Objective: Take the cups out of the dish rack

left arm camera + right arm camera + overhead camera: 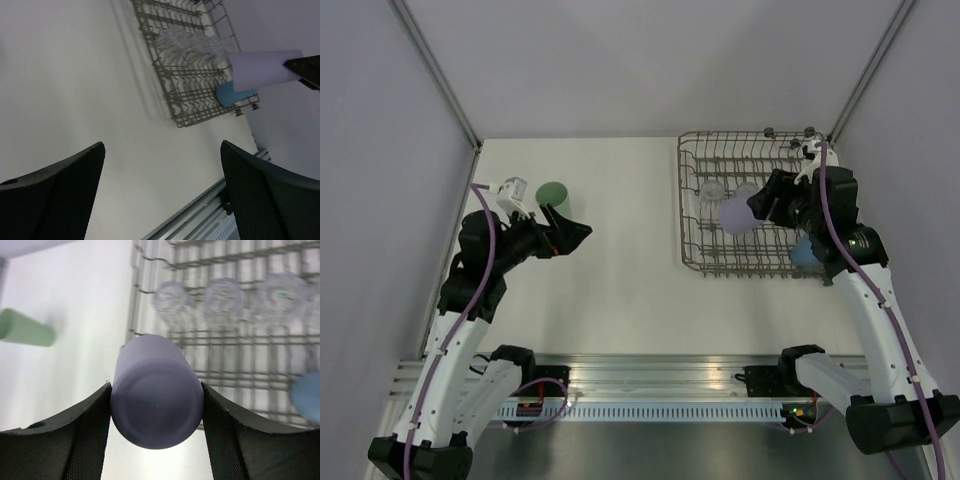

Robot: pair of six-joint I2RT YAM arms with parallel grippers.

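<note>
My right gripper (760,207) is shut on the lavender cup (737,214), held lying sideways above the grey wire dish rack (692,200); in the right wrist view the cup (157,405) fills the gap between both fingers (227,440). The blue cup (804,250) lies in the rack's near right corner. Clear cups (712,188) sit in the rack's middle row; three show in the right wrist view (224,295). The mint green cup (552,195) stands on the table at the far left, just beyond my left gripper (572,234), which is open and empty (162,195).
A metal rail (660,385) runs along the table's near edge by the arm bases. Grey walls close in the table on the left, right and back. The rack sits in the table's far right corner.
</note>
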